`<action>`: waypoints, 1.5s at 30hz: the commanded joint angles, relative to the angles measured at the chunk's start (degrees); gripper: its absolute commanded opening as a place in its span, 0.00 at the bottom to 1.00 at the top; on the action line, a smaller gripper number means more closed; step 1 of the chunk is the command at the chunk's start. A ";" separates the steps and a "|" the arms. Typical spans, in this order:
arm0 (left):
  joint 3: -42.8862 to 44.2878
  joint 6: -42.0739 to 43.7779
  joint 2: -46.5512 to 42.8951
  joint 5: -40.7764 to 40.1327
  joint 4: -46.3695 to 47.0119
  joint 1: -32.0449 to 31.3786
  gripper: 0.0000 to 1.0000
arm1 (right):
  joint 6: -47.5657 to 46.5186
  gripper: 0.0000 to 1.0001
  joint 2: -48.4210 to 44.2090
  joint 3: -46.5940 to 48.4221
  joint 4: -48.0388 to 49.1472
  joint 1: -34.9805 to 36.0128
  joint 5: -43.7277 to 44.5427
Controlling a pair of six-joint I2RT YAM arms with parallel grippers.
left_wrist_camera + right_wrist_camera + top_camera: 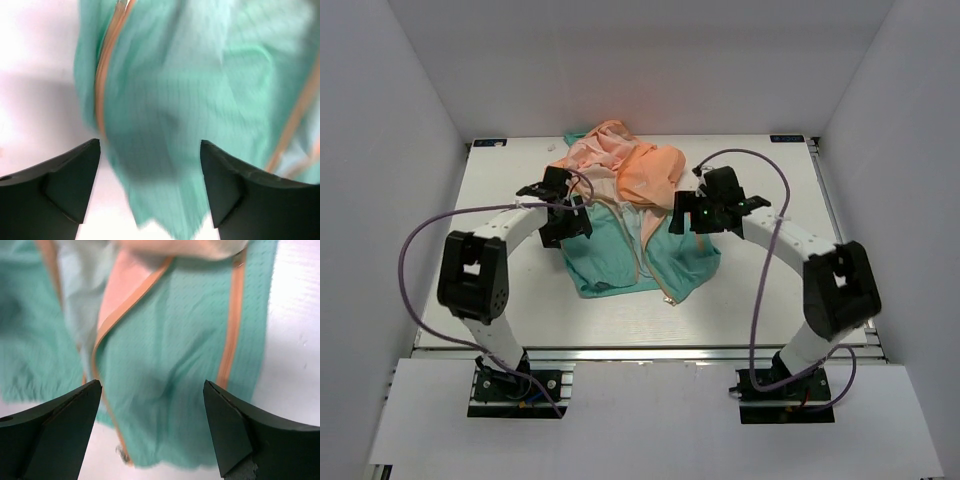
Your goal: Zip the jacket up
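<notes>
Counter boarding, flat and white (pixel 520 300), filled the floor of a white-walled enclosure, and on it, at the middle and toward the far side, lay the thin crinkly hooded jacket (pixel 638 200). Its peach-orange upper part was bunched at the far end and its teal-green lower part was spread toward the arm bases. The front was not zipped, and the two teal panels lay apart at the hem with paler lining showing between them. The left white-and-black arm (pixel 480 270) reached in over the jacket's left edge and the right white-and-black arm (pixel 830 285) over its right side, each trailing a looping purple cable (pixel 420 250). In the left wrist view the left black fingers (pixel 65 180) stood released and wide apart, grasping nothing, with blurred teal fabric and the counter below them. The right black fingers (pixel 60 425) were likewise spread and empty above a teal panel near its hem. Orange zipper tape (pixel 231 325) ran along that panel's edge beside the bare counter, and a second strip curved along the folded-over peach edge to its left. Another orange strip (pixel 102 75) bordered the fabric under the left fingers.
</notes>
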 commanded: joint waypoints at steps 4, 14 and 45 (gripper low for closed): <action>-4.19 -1.11 -17.55 2.53 -1.90 -0.46 0.98 | -9.04 0.88 -16.88 -10.42 -4.85 10.02 3.51; -16.76 -3.14 -32.84 7.47 -2.52 -0.90 0.98 | -10.54 0.82 -18.24 -18.35 -10.04 21.18 5.43; -20.02 -3.14 -34.00 7.56 -1.90 -0.90 0.98 | -4.39 0.45 -3.21 -17.12 -3.01 22.08 13.88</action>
